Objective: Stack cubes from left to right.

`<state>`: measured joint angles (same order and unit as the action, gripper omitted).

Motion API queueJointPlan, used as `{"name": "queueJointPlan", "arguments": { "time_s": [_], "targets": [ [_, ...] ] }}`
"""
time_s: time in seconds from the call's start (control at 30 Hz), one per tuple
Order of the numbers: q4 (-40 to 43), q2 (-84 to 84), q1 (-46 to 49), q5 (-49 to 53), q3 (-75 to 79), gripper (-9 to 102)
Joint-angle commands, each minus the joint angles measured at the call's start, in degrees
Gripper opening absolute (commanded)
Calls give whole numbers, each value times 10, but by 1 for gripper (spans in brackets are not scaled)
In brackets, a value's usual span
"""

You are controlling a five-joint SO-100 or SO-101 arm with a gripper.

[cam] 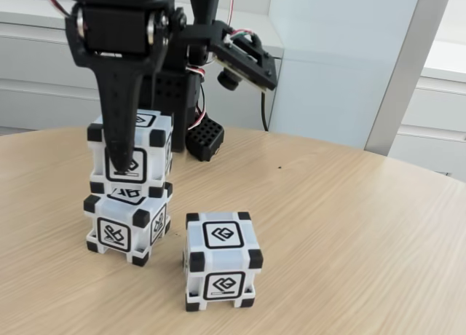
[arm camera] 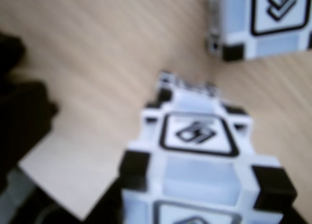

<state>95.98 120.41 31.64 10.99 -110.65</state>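
Observation:
Two cubes stand stacked at the left of the fixed view. The lower cube (cam: 116,233) rests on the wooden table (cam: 349,226). The upper cube (cam: 153,154) sits on it, set slightly back and to the right. My gripper (cam: 131,153) comes down from above and is shut on the upper cube, with one black finger (cam: 120,131) pressed across its front face and the other hidden behind it. A third cube (cam: 222,258) stands alone to the right, nearer the camera. In the wrist view the held cube (arm camera: 195,156) is close and blurred, and the lone cube (arm camera: 265,19) is at top right.
The arm's base and a black perforated block (cam: 205,137) stand behind the stack. The wrist camera (cam: 244,58) juts out to the right above them. The round table's far edge curves behind, with white cabinets and a wall panel beyond.

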Motion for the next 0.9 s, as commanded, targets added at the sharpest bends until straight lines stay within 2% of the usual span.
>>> {"name": "queueJointPlan", "arguments": {
  "time_s": [0.0,0.33,0.87],
  "targets": [
    [-1,3,0,5,3,32],
    [4,17,-4,22,5,36],
    [-4,49,-250,37,13,40]
  ]
}}
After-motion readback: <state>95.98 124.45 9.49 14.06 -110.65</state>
